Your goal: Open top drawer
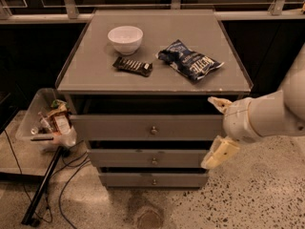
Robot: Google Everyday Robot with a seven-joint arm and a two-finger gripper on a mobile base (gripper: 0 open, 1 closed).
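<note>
**Gripper** (214,128): at frame right, in front of the right front corner of the cabinet (95,75), level w/ the top drawer (119,127). Fingers (220,152) are spread wide, one above the other, w/ nothing held between them. The upper finger tip sits just under the cabinet's top edge. The lower finger tip overlaps the right end of the middle drawer (128,157). Contact w/ the wood cannot be told. The white arm (271,116) enters from the right edge.

**Top drawer:** uppermost and widest of 3 grey fronts. It has one small round metal knob (153,130) at centre, well apart from the gripper and to its left. A dark gap lies between the front panel and the cabinet top. The bottom drawer (124,179) is the narrowest and sits lowest.

**Cabinet top:**
- White bowl (125,38), rear left, upright.
- Dark snack bar (133,66), just in front of the bowl, not touching it.
- Blue chip bag (189,64), right of the bar, lying flat at an angle.

**Left of cabinet:** a clear plastic bin (28,123) holds assorted packaging. A black pole (43,187) slants from beside the bin down to the speckled floor (257,199). Cables (66,187) lie on the floor near the pole.
</note>
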